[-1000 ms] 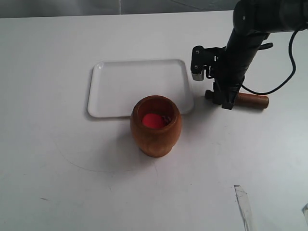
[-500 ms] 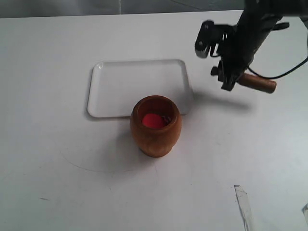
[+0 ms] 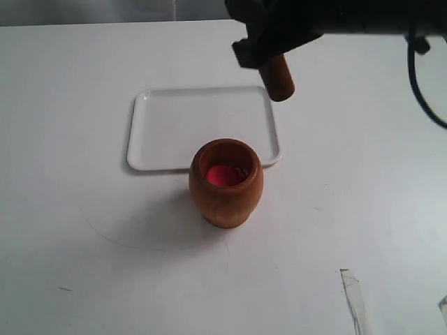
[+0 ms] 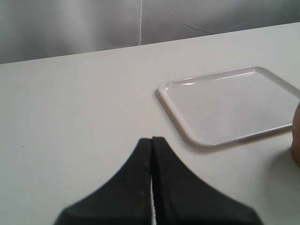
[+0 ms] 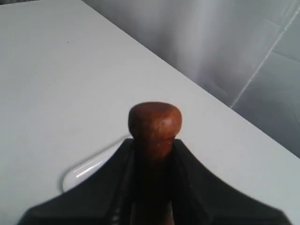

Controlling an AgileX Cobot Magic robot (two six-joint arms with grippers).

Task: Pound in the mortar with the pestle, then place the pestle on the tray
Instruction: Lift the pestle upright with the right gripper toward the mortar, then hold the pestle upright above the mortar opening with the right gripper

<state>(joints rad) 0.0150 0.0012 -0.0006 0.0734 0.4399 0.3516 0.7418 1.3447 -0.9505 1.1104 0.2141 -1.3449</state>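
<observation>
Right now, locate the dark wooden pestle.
In the exterior view the dark wooden pestle hangs in the right hand by the upper right corner of the flat white tray, up and right of the reddish wooden mortar.

table point(image 3: 84, 265): white, matte | backdrop point(image 4: 70, 23): grey sheet, creased

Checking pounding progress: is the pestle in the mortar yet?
Out: the right pincer holds the pestle aloft, well apart from the mortar.

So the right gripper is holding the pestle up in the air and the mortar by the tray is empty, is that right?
Not quite. The mortar holds something red, as the exterior view shows. The right gripper does hold the pestle up in the air.
</observation>
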